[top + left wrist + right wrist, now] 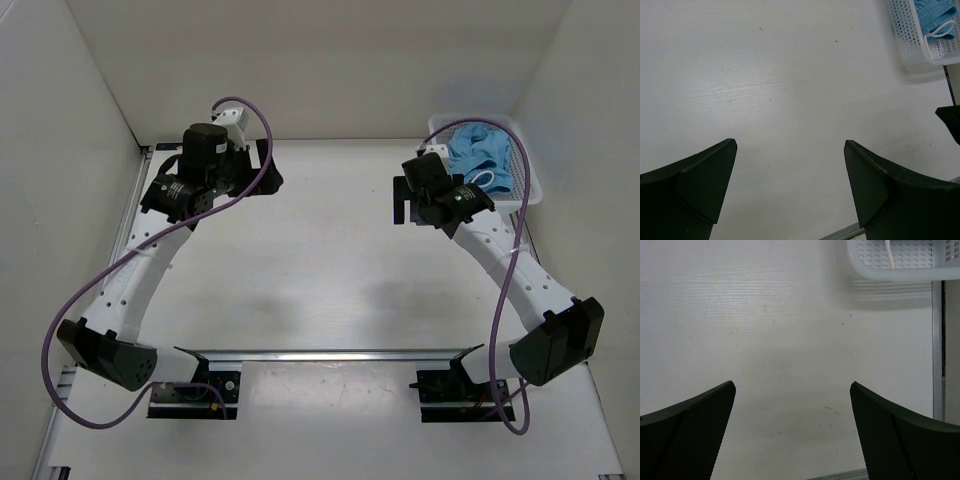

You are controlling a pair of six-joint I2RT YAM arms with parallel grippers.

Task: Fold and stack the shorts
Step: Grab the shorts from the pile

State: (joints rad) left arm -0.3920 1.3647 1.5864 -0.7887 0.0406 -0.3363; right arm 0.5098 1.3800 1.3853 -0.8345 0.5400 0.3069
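Observation:
The light blue shorts (482, 155) lie bunched in a white perforated basket (530, 192) at the table's back right corner, with a white drawstring loop on top. My right gripper (402, 200) hangs open just left of the basket, apart from it, with nothing between its fingers. My left gripper (266, 168) hangs open over the back left of the table, also with nothing in it. In the left wrist view the shorts (936, 15) show in the basket (910, 47) at the top right, beyond my left gripper (790, 143). The right wrist view shows my right gripper (792, 385), the basket wall (890, 272) and the drawstring (888, 252).
White walls close in the table at the back and both sides. A metal rail (330, 355) runs across the near edge between the arm bases, and another rail (135, 195) runs along the left side. A rail (937, 350) also lies beside the basket.

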